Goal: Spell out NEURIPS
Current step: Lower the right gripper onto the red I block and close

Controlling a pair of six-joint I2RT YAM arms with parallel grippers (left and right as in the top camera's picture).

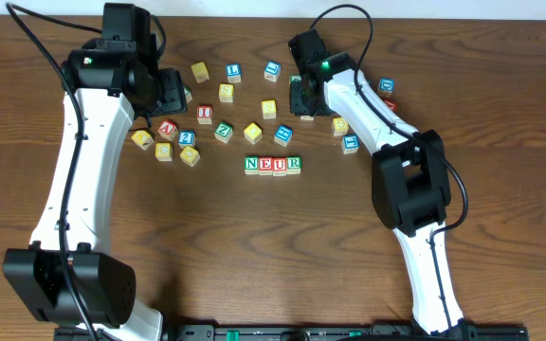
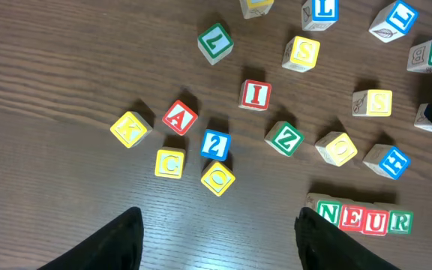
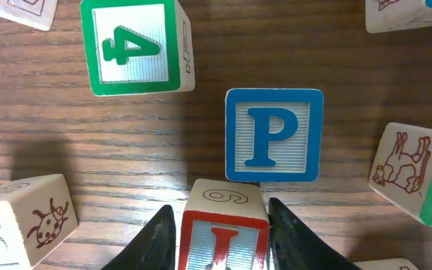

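Four blocks spelling NEUR stand in a row at the table's centre, also seen in the left wrist view. My right gripper is part open around a red I block, its fingers not yet closed on it. A blue P block lies just beyond it. My left gripper is open and empty above bare wood. A second red I block and yellow S blocks lie loose.
Loose blocks scatter behind the row: a green 4, red A, blue 2, green Z, yellow K, two yellow C blocks. More blocks lie by the right arm.
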